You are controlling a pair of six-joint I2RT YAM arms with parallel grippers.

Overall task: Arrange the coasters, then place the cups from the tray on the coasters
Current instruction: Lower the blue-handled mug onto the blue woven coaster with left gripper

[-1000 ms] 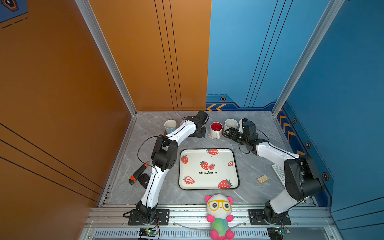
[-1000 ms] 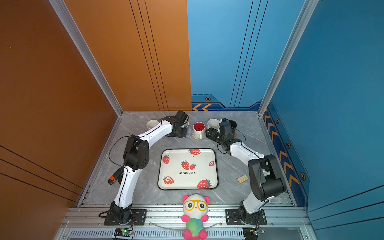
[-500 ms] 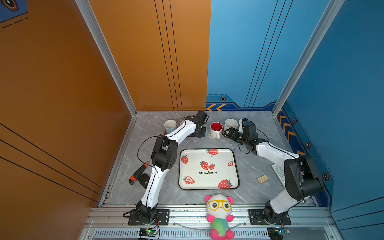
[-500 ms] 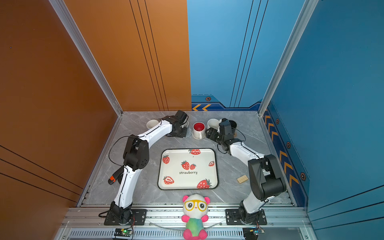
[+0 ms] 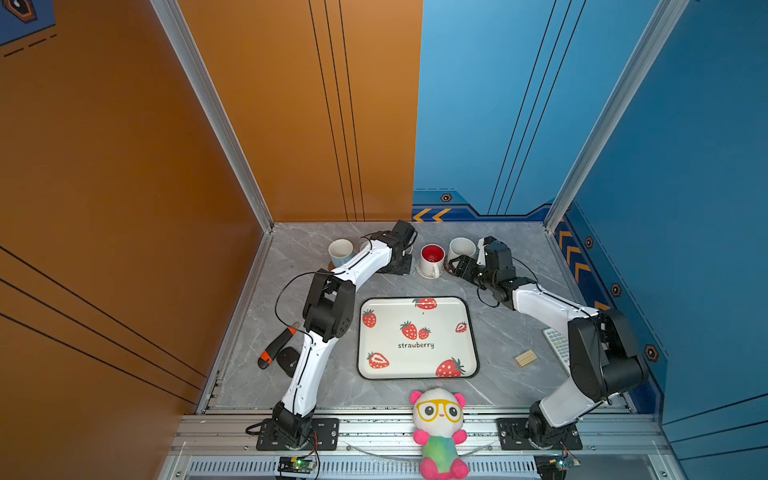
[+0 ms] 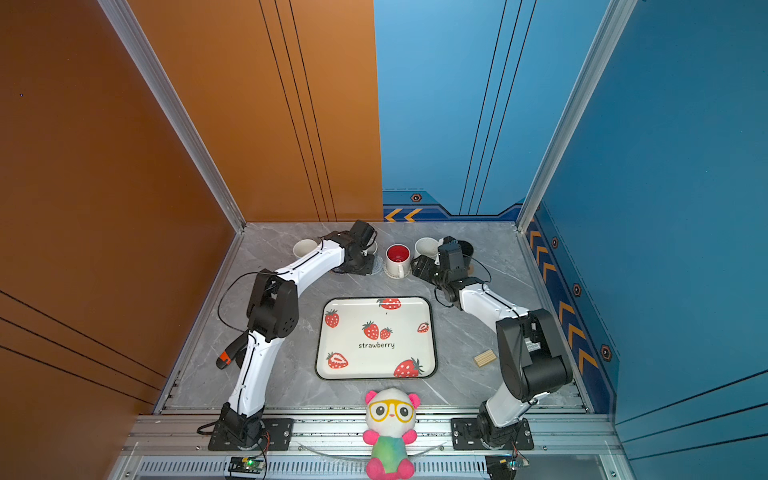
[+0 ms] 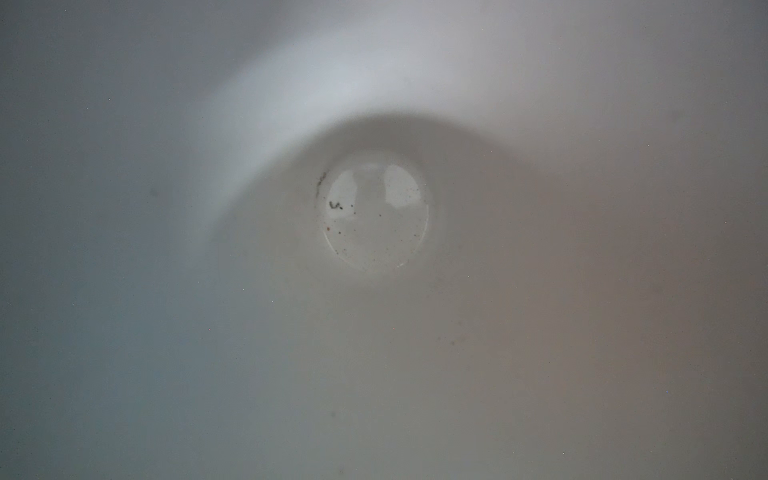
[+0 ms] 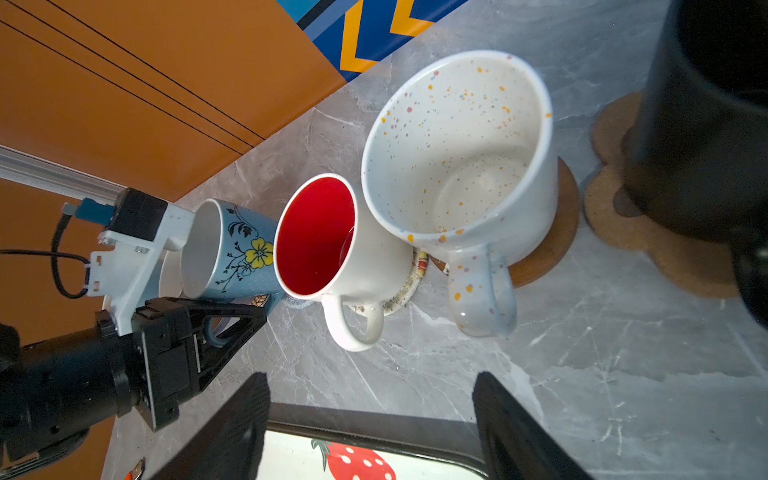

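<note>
The strawberry tray lies with no cups on it in both top views. Behind it stands a row of cups on coasters. My left gripper is shut on the handle of a flowered light blue cup over a grey-blue coaster; the left wrist view shows only that cup's white inside. A red-inside cup sits on a beige coaster, a speckled cup on a wooden disc, a black cup on a paw-print coaster. Another light blue cup stands far left. My right gripper is open near the tray's back rim.
A plush panda sits at the front edge. An orange-and-black screwdriver and a black puck lie left of the tray. A wooden block and a remote lie at its right. Walls close in on three sides.
</note>
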